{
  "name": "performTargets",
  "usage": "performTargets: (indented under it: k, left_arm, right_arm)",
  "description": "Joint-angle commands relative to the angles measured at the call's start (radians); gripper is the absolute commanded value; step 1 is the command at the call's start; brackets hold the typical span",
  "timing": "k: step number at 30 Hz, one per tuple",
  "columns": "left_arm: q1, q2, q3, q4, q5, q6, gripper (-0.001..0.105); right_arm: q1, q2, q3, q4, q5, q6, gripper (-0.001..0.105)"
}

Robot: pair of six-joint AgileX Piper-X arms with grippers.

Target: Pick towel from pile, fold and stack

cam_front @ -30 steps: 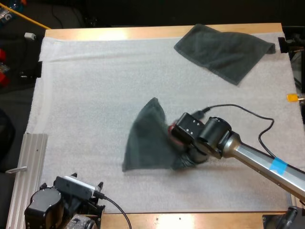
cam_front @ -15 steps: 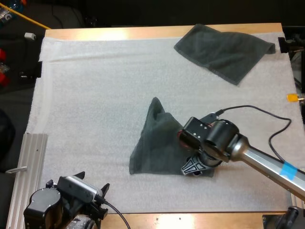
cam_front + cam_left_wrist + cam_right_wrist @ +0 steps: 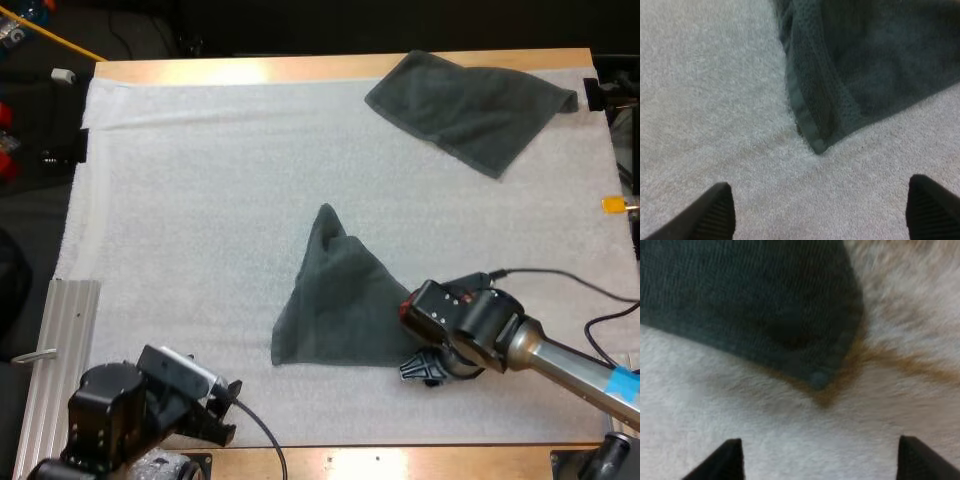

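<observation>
- Since a second ago the right hand (image 3: 422,370) has drawn back off the towel (image 3: 340,300) toward the near right; its fingers stand wide, clear of the cloth.
- Towel lies flat as a triangle in the middle of the mat (image 3: 180,180), long edge along the near side.
- Left hand (image 3: 222,412), also wide, faces the near-left corner; each hand sits just short of its own corner.

Near towel (image 3: 340,300) midway on the mat (image 3: 200,200), far towel (image 3: 470,105) at its far right corner.
</observation>
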Motion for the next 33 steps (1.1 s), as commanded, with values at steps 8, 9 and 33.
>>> performTargets:
  k: [8,9,33]
  left_arm:
    - [-0.003,0.063,-0.008,-0.04,0.005,-0.004,0.069]
    - [-0.003,0.067,-0.008,-0.041,0.005,-0.004,0.069]
    - [-0.003,0.078,-0.008,-0.041,0.005,-0.004,0.069]
  right_arm:
    - [-0.033,-0.012,0.153,-0.201,-0.023,0.128,0.061]
    - [-0.041,-0.012,0.166,-0.228,-0.023,0.142,0.061]
    - [-0.146,0.033,0.319,-0.545,-0.146,0.285,0.035]
